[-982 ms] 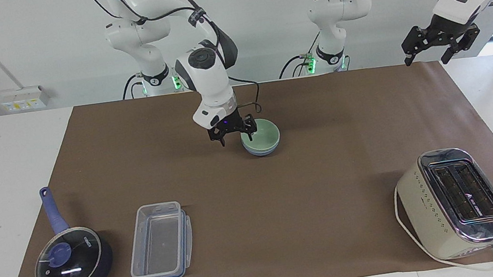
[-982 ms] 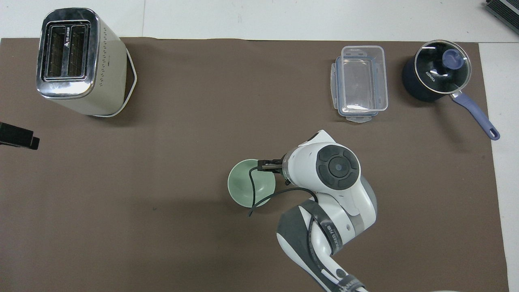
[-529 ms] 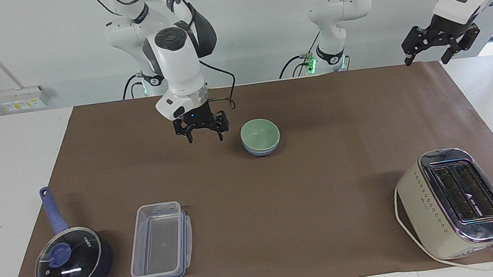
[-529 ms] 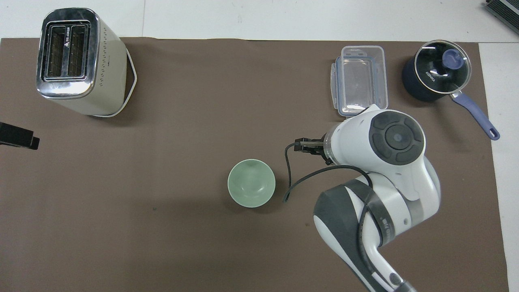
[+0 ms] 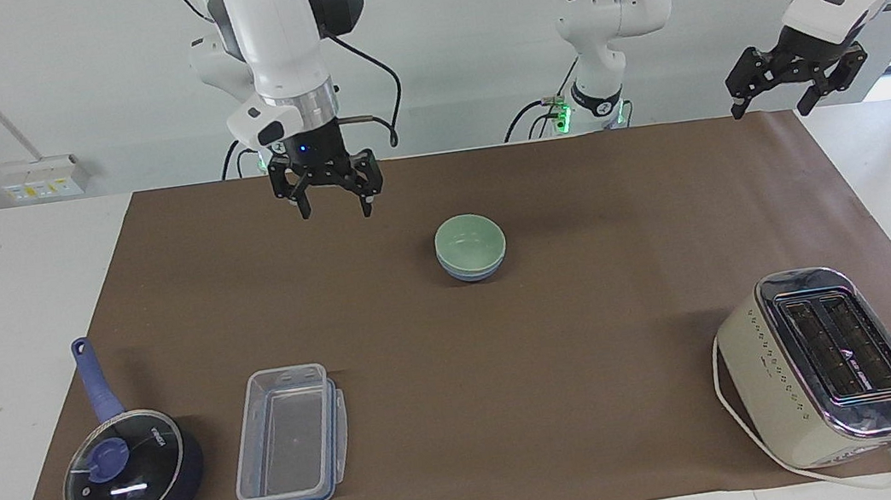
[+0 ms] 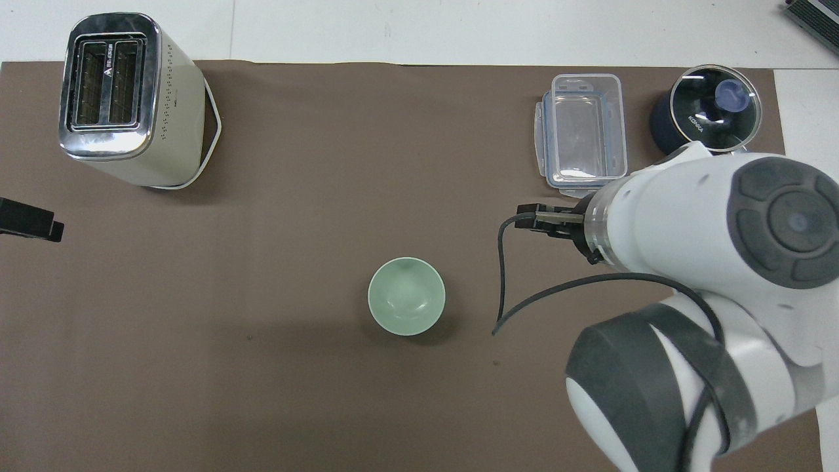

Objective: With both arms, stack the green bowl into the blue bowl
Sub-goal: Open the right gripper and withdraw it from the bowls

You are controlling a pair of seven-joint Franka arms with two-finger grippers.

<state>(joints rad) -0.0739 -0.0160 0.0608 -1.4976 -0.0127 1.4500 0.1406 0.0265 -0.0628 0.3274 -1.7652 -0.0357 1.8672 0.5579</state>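
The pale green bowl [image 5: 469, 241] sits nested inside the light-blue bowl [image 5: 472, 271] near the middle of the brown mat. From above, the green bowl [image 6: 406, 295] covers nearly all of the blue one. My right gripper [image 5: 331, 206] hangs open and empty, high over the mat beside the bowls toward the right arm's end. In the overhead view the right arm's wrist leaves its fingers in sight. My left gripper [image 5: 771, 107] waits open and empty, raised over the mat's edge at the left arm's end, apart from the bowls.
A cream toaster [image 5: 822, 364] stands far from the robots at the left arm's end. A clear plastic container [image 5: 290, 442] and a dark blue saucepan with glass lid [image 5: 130, 468] lie far from the robots at the right arm's end.
My right gripper has lifted away from the stacked bowls and swung up toward the right arm's end. The bowls and the left arm have stayed put.
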